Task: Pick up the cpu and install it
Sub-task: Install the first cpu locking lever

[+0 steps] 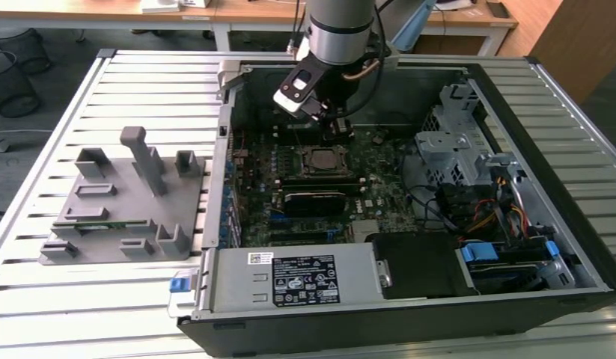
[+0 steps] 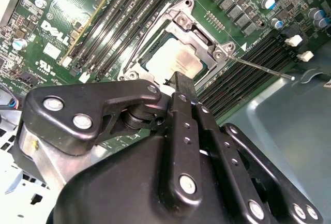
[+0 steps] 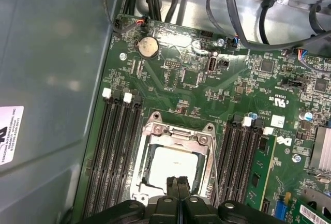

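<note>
Silvery cpu [image 3: 175, 167], green motherboard [image 3: 196, 79], black gripper [image 3: 178, 185].

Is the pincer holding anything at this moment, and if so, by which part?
Nothing is held. The pincer is shut with its tips together above the cpu, which sits in the motherboard socket.

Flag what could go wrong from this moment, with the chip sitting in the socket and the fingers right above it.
The shut gripper hangs just over the cpu; pressing down could stress it if it isn't fully seated. The socket frame and its thin lever lie close by, so a sideways move might snag them.
</note>
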You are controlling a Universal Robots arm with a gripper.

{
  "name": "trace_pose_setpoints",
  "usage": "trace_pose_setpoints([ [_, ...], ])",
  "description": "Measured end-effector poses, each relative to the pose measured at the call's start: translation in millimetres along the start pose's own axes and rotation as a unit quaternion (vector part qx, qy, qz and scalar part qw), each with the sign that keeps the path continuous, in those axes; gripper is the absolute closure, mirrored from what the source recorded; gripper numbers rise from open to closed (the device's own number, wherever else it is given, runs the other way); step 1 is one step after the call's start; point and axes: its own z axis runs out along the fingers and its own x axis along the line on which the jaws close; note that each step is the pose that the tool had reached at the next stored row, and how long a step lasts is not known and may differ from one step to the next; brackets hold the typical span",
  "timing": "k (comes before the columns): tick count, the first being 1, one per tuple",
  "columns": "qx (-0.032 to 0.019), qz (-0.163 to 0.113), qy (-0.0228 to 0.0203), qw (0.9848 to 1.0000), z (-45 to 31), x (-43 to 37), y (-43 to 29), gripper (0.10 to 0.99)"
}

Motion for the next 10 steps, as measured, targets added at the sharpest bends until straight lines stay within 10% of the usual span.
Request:
trace_pose_setpoints([
  [10,0.0002,-0.013,0.0002,0.9999,0.0,0.0,0.0,0.98],
])
